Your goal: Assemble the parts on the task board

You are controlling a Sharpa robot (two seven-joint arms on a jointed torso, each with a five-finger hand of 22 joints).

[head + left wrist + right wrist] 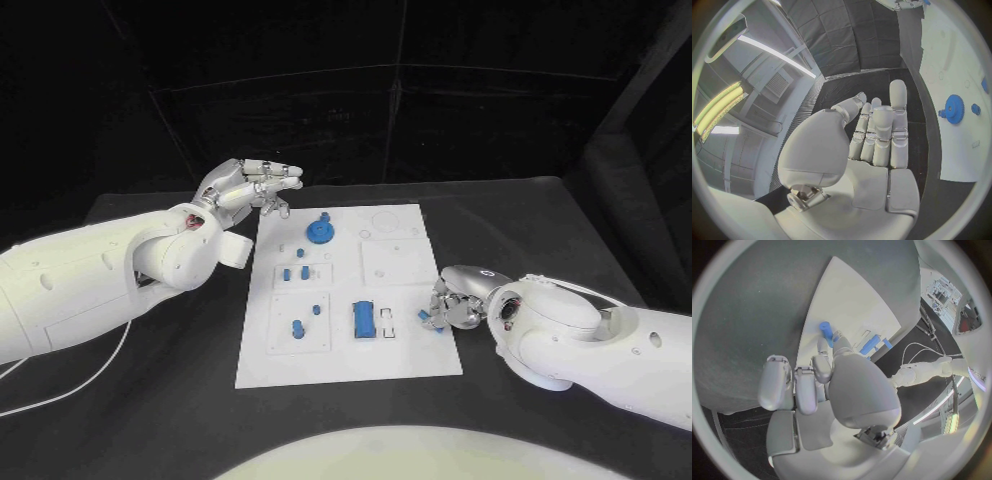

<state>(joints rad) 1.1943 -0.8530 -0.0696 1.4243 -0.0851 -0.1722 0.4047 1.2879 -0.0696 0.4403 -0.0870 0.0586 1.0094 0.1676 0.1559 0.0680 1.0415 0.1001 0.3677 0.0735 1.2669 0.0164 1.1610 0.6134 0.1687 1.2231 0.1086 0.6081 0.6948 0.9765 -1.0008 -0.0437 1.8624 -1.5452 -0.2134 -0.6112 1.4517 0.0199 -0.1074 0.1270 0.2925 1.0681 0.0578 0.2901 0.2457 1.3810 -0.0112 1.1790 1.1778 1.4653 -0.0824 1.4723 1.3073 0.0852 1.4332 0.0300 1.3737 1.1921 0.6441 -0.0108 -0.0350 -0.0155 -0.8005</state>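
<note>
The right hand (459,308) pinches a small blue peg (826,330) at its fingertips; keep it above the board (411,355). The left hand (248,187) is open.

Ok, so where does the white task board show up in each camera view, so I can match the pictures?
Head view: task board lies in the middle of the table, between the two arms.
Left wrist view: it runs along the circle's right rim, to the right of the fingers.
Right wrist view: it stretches away past the fingers.
Shared landmark: the black table bordering the board.
</note>
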